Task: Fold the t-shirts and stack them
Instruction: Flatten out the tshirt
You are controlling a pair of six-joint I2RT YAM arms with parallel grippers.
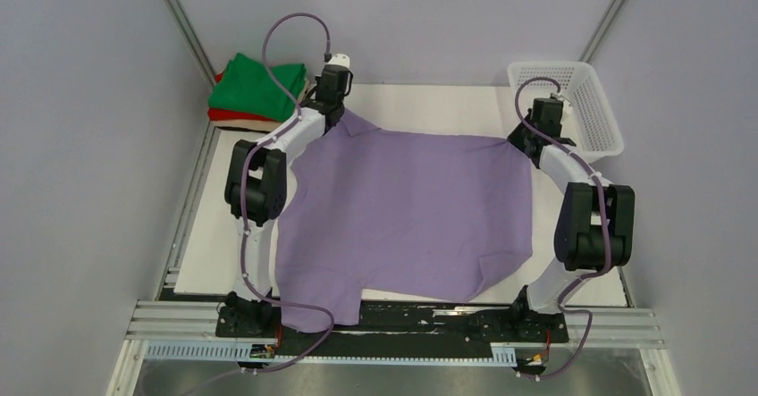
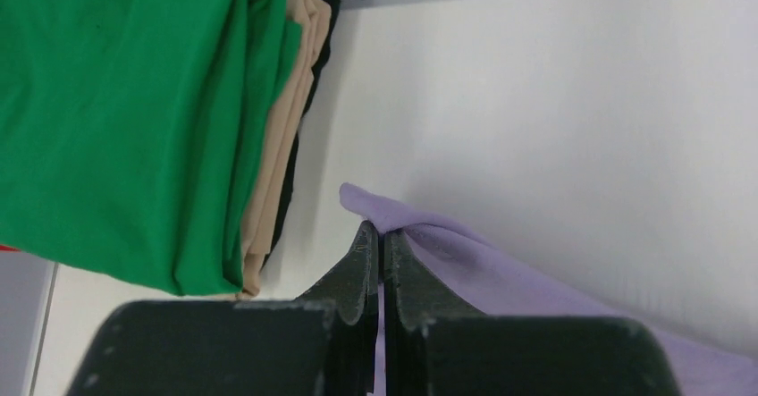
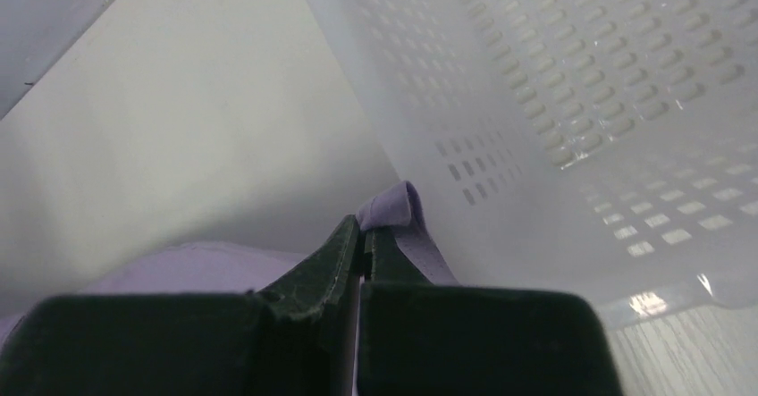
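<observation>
A large lavender-purple t-shirt [image 1: 411, 208] lies spread over the white table, its near part hanging over the front edge. My left gripper [image 1: 338, 110] is shut on its far left corner [image 2: 375, 213], near the folded stack. My right gripper [image 1: 527, 141] is shut on its far right corner [image 3: 398, 206], right beside the basket. The folded green t-shirt [image 1: 264, 85] tops a stack at the far left, with a red one [image 1: 234, 115] under it. The left wrist view shows the green one [image 2: 116, 110] and a beige one [image 2: 277, 146] below it.
A white plastic mesh basket [image 1: 594, 110] stands at the far right corner; its wall [image 3: 501, 101] is close to my right fingers. The white table [image 1: 429, 101] has metal rails along the front. Grey walls enclose the cell.
</observation>
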